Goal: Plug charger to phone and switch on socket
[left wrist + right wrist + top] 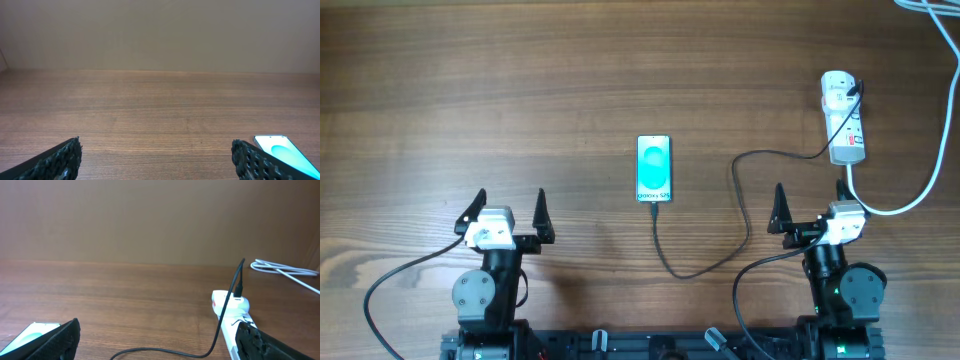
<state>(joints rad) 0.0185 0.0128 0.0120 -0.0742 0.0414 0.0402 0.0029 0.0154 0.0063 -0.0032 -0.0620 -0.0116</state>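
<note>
While looking down, can spot phone (654,168) ahead of and between left gripper (510,208) and right gripper (810,205), both spread, empty; cyan screen, charger (655,222) meeting its near end.

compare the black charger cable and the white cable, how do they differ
Colour and thickness: the charger cable is black and thin; the white cable is thicker. Route: the charger cable snakes left from the socket's far end to the phone's near edge; the white cable leaves the socket's near end, curving right and out of the overhead view. Both start at the socket.
</note>
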